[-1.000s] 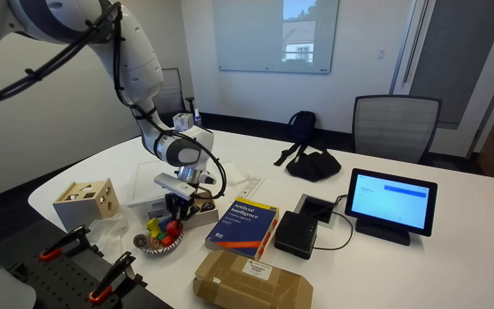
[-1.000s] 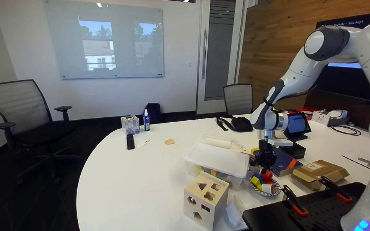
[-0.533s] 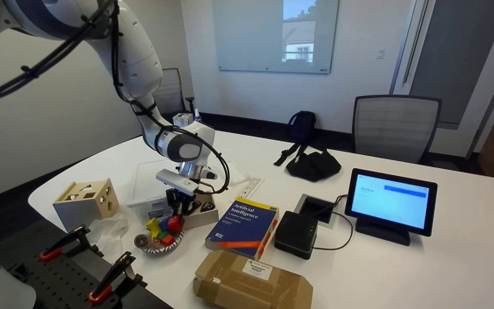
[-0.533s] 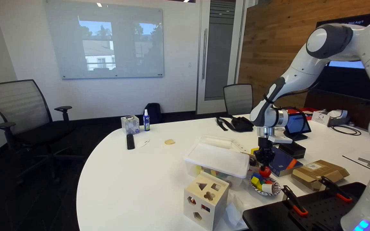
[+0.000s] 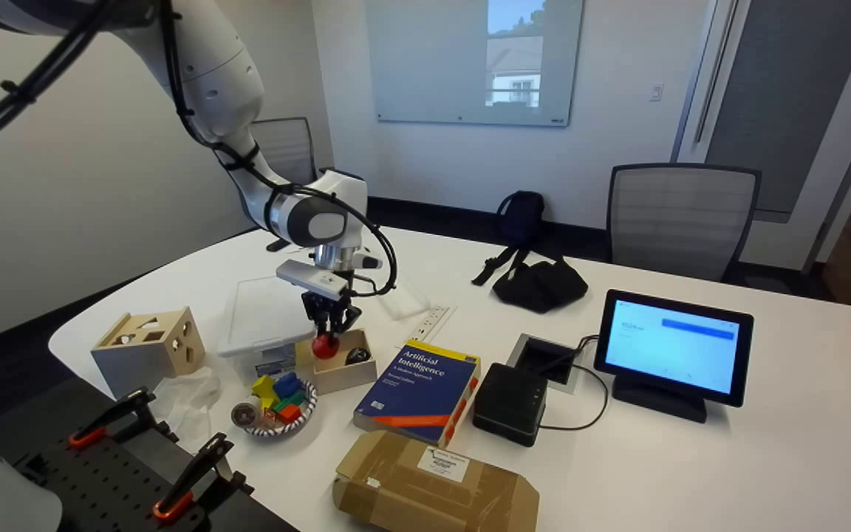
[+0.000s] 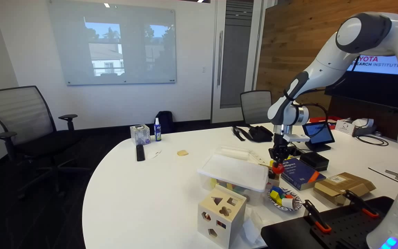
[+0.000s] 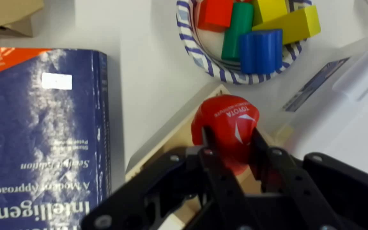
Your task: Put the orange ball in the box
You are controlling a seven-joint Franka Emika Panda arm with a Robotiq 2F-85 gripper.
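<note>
The table (image 6: 143, 197) runs to a curved edge beyond the lidded tub (image 6: 235, 171); the wooden box (image 5: 346, 378) sits between tub and book (image 5: 418, 388). The pincer (image 7: 231, 132) is clamped on the orange-red ball (image 7: 225, 119), above the wooden box. In the wrist view, blurred fingers (image 7: 219, 172) partly cover the ball; the tub is cut off.

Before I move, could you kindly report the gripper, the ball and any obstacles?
Gripper shut on ball. Ball over open box, not yet released. Black object inside box, possibly in the way.
</note>
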